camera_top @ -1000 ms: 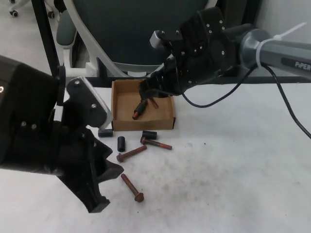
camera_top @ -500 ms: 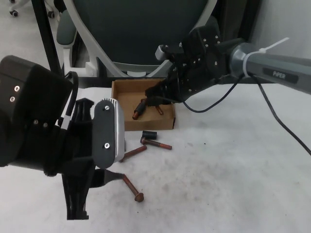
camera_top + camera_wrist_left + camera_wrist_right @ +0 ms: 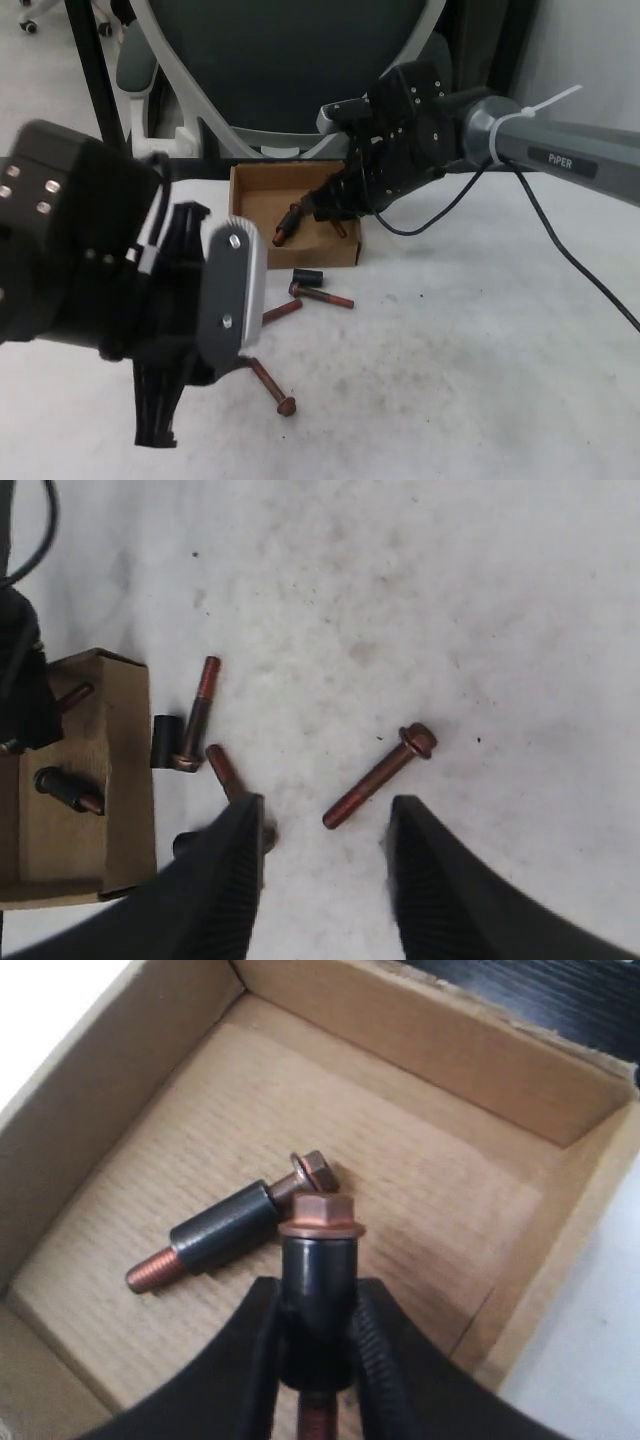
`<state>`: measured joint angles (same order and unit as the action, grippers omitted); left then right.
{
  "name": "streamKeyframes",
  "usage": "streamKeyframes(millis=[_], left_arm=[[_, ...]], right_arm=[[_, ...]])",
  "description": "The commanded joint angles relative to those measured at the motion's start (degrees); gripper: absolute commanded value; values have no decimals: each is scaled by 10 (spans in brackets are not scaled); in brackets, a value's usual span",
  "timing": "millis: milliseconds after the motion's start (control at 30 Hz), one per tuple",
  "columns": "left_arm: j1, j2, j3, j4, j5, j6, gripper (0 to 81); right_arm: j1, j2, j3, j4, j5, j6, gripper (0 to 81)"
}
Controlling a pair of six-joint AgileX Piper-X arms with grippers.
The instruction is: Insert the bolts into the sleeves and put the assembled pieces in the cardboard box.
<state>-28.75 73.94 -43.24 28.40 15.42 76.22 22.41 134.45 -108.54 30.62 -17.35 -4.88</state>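
Note:
My right gripper [image 3: 318, 1305] is shut on a black sleeve with a copper bolt [image 3: 320, 1250] through it, held just above the floor of the cardboard box [image 3: 90, 1090]. One assembled piece [image 3: 225, 1225] lies in the box beside it. In the high view the right gripper [image 3: 335, 208] hangs over the box's [image 3: 255, 225] right part. My left gripper [image 3: 328, 815] is open above the bench, with a loose bolt [image 3: 378, 777] lying between its fingers [image 3: 235, 870] and a little beyond them.
Beside the box lie a bolt [image 3: 198, 710] touching a black sleeve [image 3: 165, 742] and another bolt [image 3: 222, 770], partly under a left finger. The bulky left arm [image 3: 110, 280] covers the bench's near left. Bare white bench [image 3: 470, 360] spreads to the right.
The right gripper has carried its assembled piece rightward and lower over the box. The left arm has turned and shifted over the loose parts, hiding two sleeves by the box.

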Motion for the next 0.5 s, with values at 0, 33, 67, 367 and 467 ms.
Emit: streamKeyframes(millis=[0, 33, 67, 367, 467], left_arm=[[-9, 14, -6, -3, -17, 48, 384], [-14, 26, -6, -5, -23, 65, 384], [-20, 35, -6, -8, -27, 81, 384], [-31, 129, -6, -27, -112, 217, 384], [-32, 146, -6, -38, -115, 244, 384]], right_arm=[[-3, -4, -8, 0, 3, -11, 261], [-3, -4, -8, 0, 3, -11, 344], [-3, -4, -8, 0, 3, -11, 416], [-3, -4, -7, 19, -20, -16, 410], [-3, -7, -7, 20, -36, -16, 410]])
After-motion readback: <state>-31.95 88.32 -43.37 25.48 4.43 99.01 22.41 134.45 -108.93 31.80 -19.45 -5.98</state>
